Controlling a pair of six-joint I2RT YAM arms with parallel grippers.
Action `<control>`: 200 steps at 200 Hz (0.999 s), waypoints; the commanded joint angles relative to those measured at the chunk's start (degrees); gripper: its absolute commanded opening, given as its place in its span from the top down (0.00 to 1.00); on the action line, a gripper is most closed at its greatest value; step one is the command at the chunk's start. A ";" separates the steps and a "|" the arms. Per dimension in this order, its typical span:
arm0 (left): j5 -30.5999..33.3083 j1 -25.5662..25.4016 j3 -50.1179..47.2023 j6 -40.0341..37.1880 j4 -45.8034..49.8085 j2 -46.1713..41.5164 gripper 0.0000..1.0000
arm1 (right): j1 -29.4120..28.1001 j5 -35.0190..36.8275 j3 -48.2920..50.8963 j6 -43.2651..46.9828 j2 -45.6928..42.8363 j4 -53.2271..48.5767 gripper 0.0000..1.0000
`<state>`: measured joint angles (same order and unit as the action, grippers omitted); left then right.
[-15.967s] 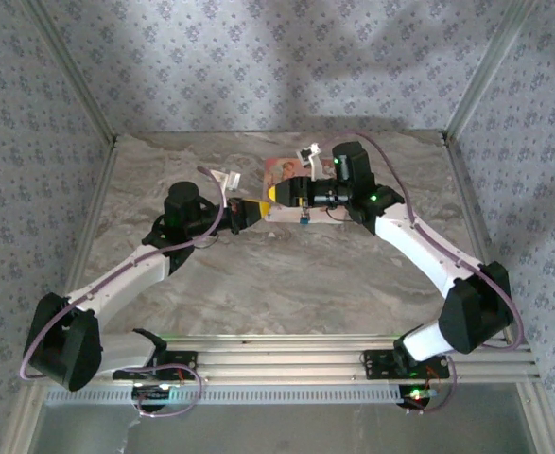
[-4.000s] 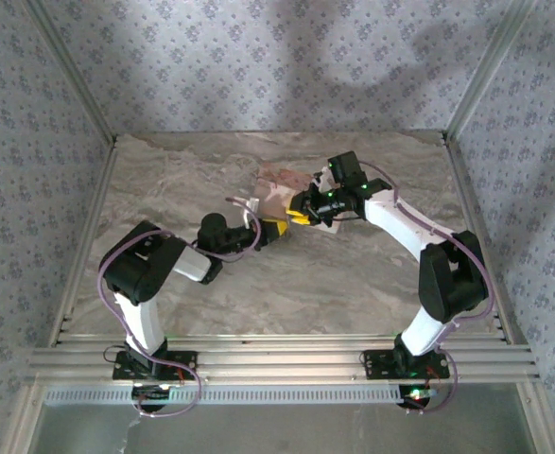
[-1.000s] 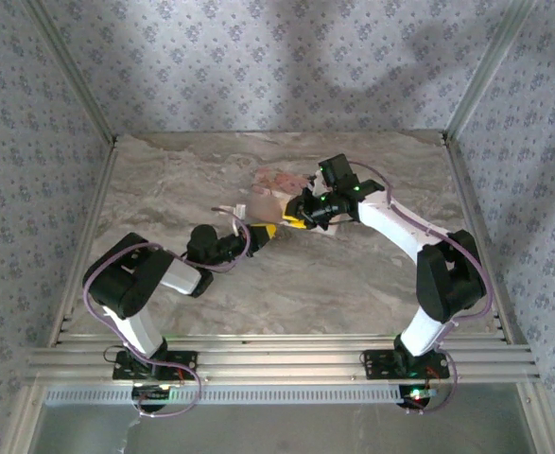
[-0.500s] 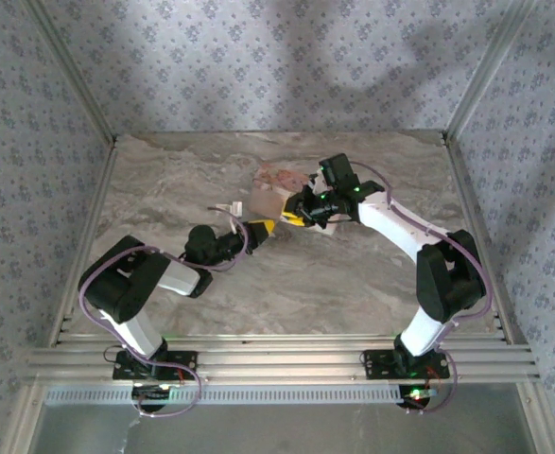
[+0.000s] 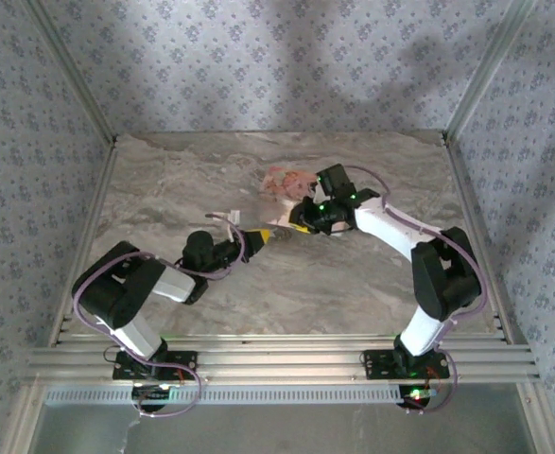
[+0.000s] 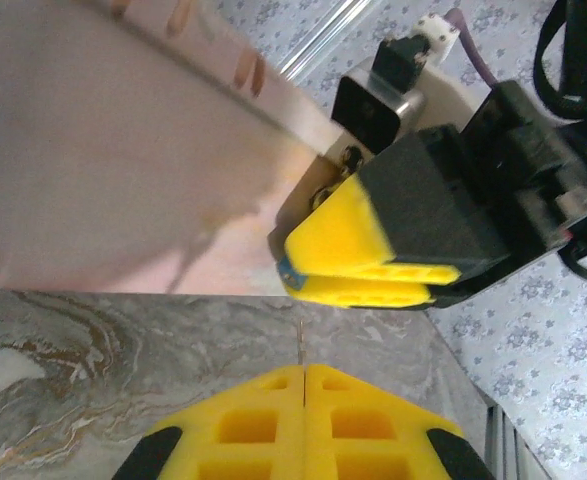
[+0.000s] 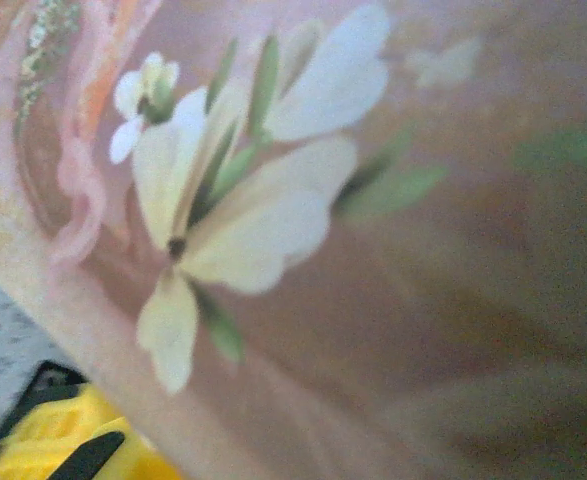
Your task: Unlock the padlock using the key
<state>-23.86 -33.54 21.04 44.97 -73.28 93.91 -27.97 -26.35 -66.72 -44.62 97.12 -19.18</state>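
Table [image 5: 353, 284]: a smooth slab veined in grey and brown is lying flat, with metal rails running along its edges and patterned walls [image 5: 258, 66] rising behind.
Box [image 6: 103, 150]: a pink box with smooth, flat faces and straight edges is sitting near the middle of the table, toward the far side; the right wrist view is showing pale cream flowers and green leaves printed on it.
Padlock [image 6: 286, 268]: only a tiny blue sliver is peeking out at the tip of the right fingers, just beside the box's lower corner and above the table; too little is showing to tell its long axis or which way it is pointing.
Key [image 6: 300, 342]: a thin metal blade, seen edge-on, is sticking out of the left fingers toward the padlock, its tip just short of the blue sliver.
Left fingers [image 6: 263, 420]: blocky yellow pads with square pockets are pressing flat together, pinching the key at their seam.
Right fingers [image 6: 358, 255]: yellow wedge-shaped pads on a black body are sitting narrow, clamping the padlock at their tip.
Room: both sets of fingers are sitting close, with a gap between their tips, beside the box; bare table is spreading wide on the near side and toward both side rails, well apart from them.
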 commanded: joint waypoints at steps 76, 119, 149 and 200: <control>0.13 -0.13 2.05 -5.75 8.70 -4.41 1.00 | -0.60 4.07 3.86 6.70 0.97 4.15 1.00; -0.39 -0.13 2.52 -6.03 8.64 -4.70 1.00 | -0.69 2.86 3.90 5.68 0.33 3.87 1.00; -0.83 -0.43 2.45 -5.65 4.58 -4.13 1.00 | -0.66 0.33 2.90 1.51 -1.86 3.53 1.00; -2.86 -0.68 6.37 -3.32 -3.39 -1.48 1.00 | -0.21 -6.34 -4.07 -6.99 -5.64 -1.31 1.00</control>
<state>-24.64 -33.82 24.01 40.58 -68.95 91.20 -28.27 -25.96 -65.21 -45.71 95.29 -18.87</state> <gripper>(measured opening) 0.054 0.204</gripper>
